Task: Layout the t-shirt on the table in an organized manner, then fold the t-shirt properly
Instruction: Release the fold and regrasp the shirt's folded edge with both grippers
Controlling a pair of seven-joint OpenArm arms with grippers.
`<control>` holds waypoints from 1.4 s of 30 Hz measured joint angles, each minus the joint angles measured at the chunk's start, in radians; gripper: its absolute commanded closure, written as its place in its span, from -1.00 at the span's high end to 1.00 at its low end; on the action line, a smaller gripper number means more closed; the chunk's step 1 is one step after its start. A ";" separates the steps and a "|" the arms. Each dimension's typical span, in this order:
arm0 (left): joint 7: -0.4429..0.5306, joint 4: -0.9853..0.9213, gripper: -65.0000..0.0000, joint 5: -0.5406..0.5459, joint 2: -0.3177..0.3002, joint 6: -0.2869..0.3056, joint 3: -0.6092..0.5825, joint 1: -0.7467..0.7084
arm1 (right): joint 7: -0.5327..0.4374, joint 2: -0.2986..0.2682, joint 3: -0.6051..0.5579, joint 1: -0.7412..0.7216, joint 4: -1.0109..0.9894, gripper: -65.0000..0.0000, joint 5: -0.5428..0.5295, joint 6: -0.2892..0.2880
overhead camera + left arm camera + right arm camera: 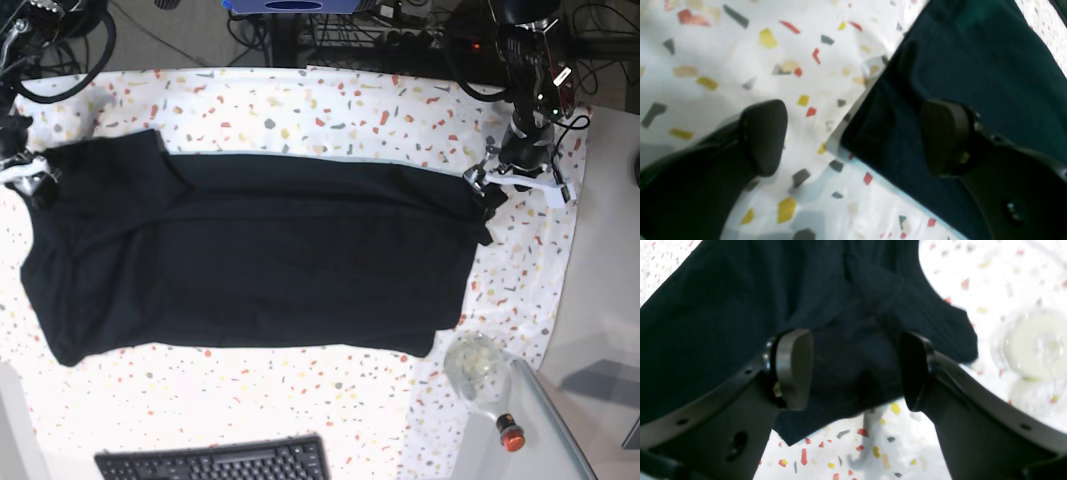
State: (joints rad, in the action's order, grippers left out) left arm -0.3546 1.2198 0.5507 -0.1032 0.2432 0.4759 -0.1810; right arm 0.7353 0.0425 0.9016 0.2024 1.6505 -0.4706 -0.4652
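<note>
— What are your grippers doing?
— Your left gripper [853, 136] gapes wide, straddling a corner of the t-shirt [250, 265], gripping nothing. Your right gripper [857, 370] is spread over a sleeve.
— And the cloth?
— Soft, matte black, lying flat across the flecked table [330, 110].
</note>
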 measured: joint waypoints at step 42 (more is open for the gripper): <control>-0.045 -0.030 -1.00 0.004 -0.038 0.016 -0.077 0.000 | -0.106 -0.139 0.145 -0.188 -0.625 -1.00 0.003 -0.042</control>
State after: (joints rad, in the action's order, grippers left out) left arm -0.3996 1.1896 0.5549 -0.1413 0.2588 0.3985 -0.1806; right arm 0.6292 -0.0967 1.0470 0.0139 1.0252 -0.4679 -0.5076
